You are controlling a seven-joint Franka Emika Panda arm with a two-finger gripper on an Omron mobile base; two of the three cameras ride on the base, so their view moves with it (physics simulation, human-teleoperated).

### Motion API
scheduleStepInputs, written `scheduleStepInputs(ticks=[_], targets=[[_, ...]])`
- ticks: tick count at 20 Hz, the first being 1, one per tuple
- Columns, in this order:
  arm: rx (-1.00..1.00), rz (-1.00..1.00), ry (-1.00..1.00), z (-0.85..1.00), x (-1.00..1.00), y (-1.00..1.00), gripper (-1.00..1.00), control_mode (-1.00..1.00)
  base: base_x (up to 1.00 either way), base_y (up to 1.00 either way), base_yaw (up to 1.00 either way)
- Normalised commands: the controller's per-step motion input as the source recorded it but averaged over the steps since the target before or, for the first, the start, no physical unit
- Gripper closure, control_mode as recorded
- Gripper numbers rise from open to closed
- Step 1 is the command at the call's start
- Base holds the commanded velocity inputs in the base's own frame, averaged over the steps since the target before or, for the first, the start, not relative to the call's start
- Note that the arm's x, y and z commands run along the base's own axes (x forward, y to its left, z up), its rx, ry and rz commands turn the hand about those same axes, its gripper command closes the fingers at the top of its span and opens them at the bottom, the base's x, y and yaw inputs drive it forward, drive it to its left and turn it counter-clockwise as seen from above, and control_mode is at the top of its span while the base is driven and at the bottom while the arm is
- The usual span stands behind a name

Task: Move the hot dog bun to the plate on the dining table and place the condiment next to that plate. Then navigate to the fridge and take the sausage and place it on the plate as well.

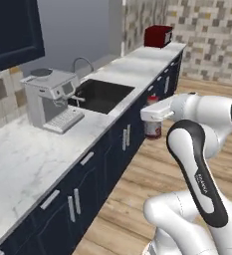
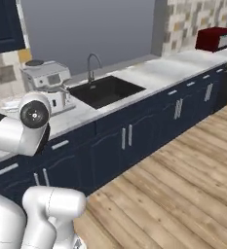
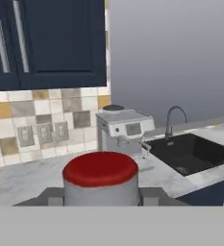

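One long kitchen table point(image 1: 23, 154) with a white marble top and navy cabinet fronts is seen along the wall, above a wooden floor point(image 2: 183, 185). Set into the top is a dark sink point(image 2: 105, 90) with a curved tap point(image 2: 91, 63); beside it stands a grey coffee machine point(image 1: 53, 102), and at the far end a red microwave point(image 1: 157, 36).

The condiment point(image 1: 153, 127) is carried in the air in front of the cabinets, clear of the top, hanging upright under the tool point(image 1: 154, 113), which is pinched on its upper part. In the hand view the red cap point(image 3: 101, 169) is seen between the tips.

The bottle is judged to be light and stiff, with smooth sides that may slip if the grip is loosened. A hold just below the cap, across the narrow body, looks sound, and an upright carry is advised so that it can be stood beside the plate without toppling. The bun, plate and dining table cannot be located from here.
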Motion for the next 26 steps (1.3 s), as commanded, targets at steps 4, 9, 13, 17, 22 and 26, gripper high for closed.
scheduleStepInputs(ticks=[4, 9, 13, 17, 22, 26], targets=[[0.0, 0.0, 0.0, 0.0, 0.0, 0.0, 1.0, 1.0, 0.0, -1.0, -0.68], [0.0, 0.0, 0.0, 0.0, 0.0, 0.0, 1.0, 1.0, 0.0, -1.0, -0.62], [0.0, 0.0, 0.0, 0.0, 0.0, 0.0, 1.0, 1.0, 0.0, -1.0, -0.56], [0.0, 0.0, 0.0, 0.0, 0.0, 0.0, 1.0, 1.0, 0.01, -1.0, -0.48], [0.0, 0.0, 0.0, 0.0, 0.0, 0.0, 1.0, 1.0, 0.02, -1.0, -0.45], [0.0, 0.0, 0.0, 0.0, 0.0, 0.0, 1.0, 1.0, 0.06, -1.0, -0.46]])
